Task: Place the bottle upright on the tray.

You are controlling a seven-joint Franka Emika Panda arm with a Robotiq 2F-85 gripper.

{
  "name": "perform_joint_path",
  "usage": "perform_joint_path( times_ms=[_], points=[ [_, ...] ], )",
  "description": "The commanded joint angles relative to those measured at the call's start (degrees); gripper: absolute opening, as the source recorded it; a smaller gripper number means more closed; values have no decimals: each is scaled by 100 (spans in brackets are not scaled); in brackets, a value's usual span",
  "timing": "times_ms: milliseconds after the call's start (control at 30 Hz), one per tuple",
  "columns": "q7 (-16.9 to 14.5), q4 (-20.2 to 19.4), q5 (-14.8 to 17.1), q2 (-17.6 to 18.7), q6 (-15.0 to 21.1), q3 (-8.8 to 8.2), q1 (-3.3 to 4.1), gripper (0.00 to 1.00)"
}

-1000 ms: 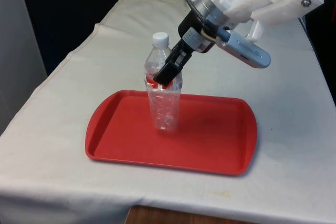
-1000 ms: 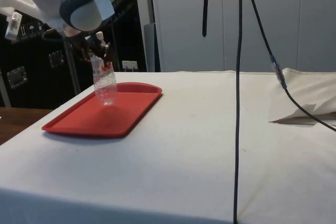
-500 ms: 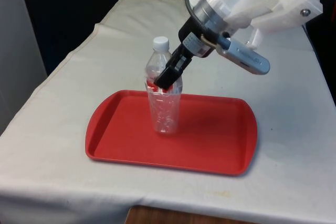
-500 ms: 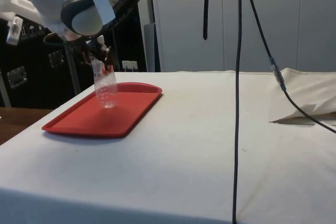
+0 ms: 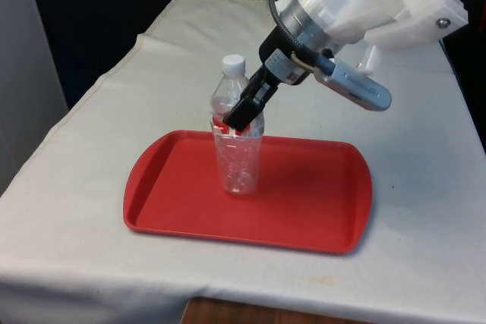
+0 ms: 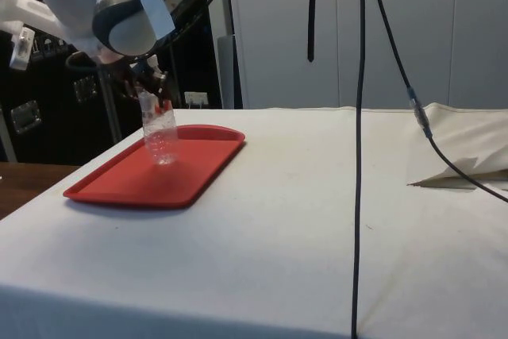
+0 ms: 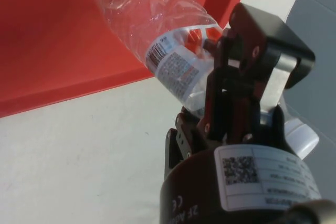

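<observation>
A: Bottle placement, that's the job. Start with the biggest thing and work down?

B: Biggest is the bench (image 5: 91, 157), covered in a white cloth. On it lies the red tray (image 5: 319, 218), flat, long side running from nine to three o'clock in the front view.

A: And the bottle itself?

B: The bottle (image 5: 237, 158) stands on the tray floor, close to the middle of the tray in the front view, well in from the far rim. It is clear plastic, with a white cap (image 5: 233, 61) at twelve o'clock, and looks close to upright in both fixed views. The side view puts it (image 6: 161, 134) near the tray's (image 6: 119, 188) middle.

A: What about the tool?

B: The tool (image 5: 237, 117) comes down from about two o'clock and is clamped on the bottle at the shoulder, around the red-and-white label (image 7: 181, 61). The wrist view shows one black finger (image 7: 231, 77) pressed against that label, so I judge it gripping, not just beside it.

A: So which step is this?

B: Setting down, I'd say nearly finished. The base seems to meet the tray, though I can't tell whether it bears full weight.

A: Next move?

B: Spread the fingers gently, without nudging the neck, then lift clear toward twelve o'clock. An empty bottle is light and tall, so a dragging finger could tip it.
</observation>
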Motion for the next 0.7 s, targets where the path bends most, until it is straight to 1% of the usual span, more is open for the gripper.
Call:
perform_joint_path(
  times_ms=[0, 600, 667],
  points=[
    [11, 6, 0, 6, 23, 6, 0, 33],
    [0, 6, 0, 34, -34, 6, 0, 33],
    [0, 6, 0, 34, -34, 6, 0, 36]
  ],
)
